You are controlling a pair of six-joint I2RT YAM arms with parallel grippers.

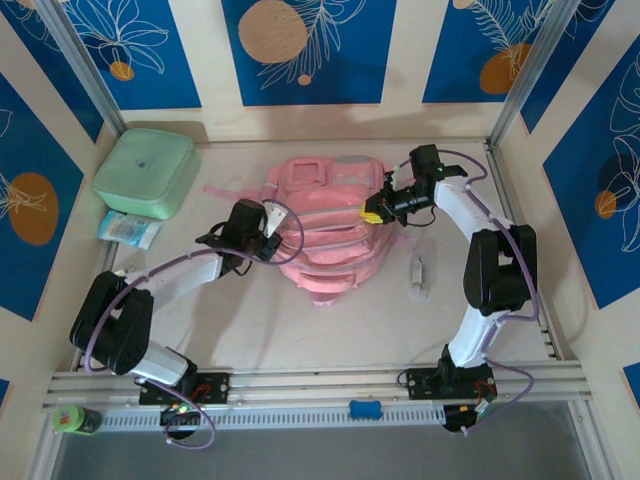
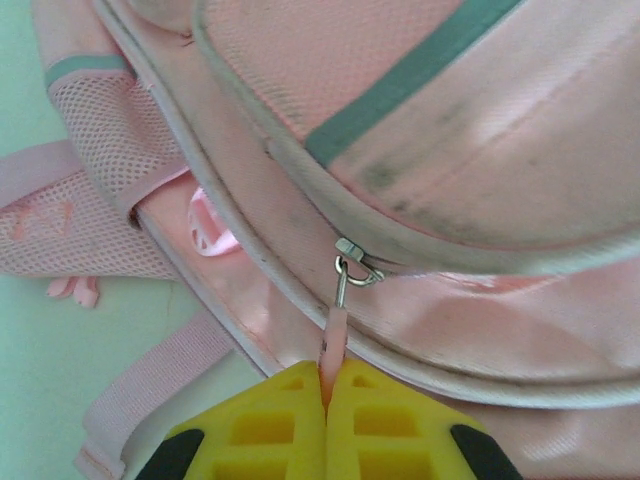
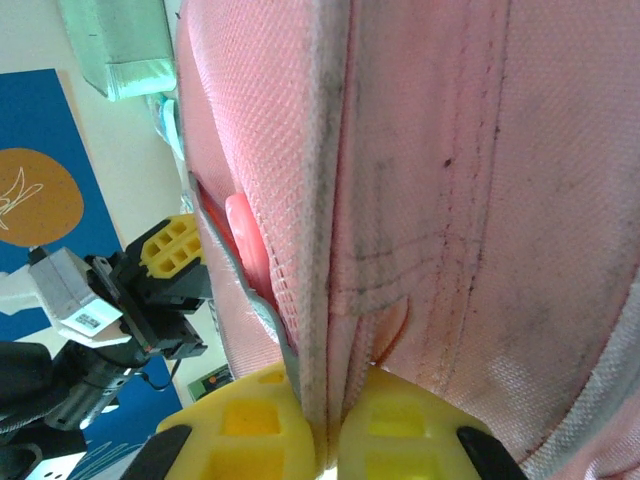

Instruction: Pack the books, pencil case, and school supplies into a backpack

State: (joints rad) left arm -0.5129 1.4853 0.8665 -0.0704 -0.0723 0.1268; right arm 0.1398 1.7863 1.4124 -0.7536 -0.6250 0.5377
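The pink backpack lies flat in the middle of the table. My left gripper is at its left side, shut on the pink zipper pull, which hangs from a metal ring on the zip slider. The yellow pads press together around the pull's end. My right gripper is at the backpack's right side, shut on a seamed fabric edge of the backpack. In the right wrist view the left gripper stands across the bag. The books and pencil case are out of view.
A mint-green rounded box stands at the back left, with a blue-white packet in front of it. A small clear item lies right of the backpack. Pink straps trail on the table beside the bag.
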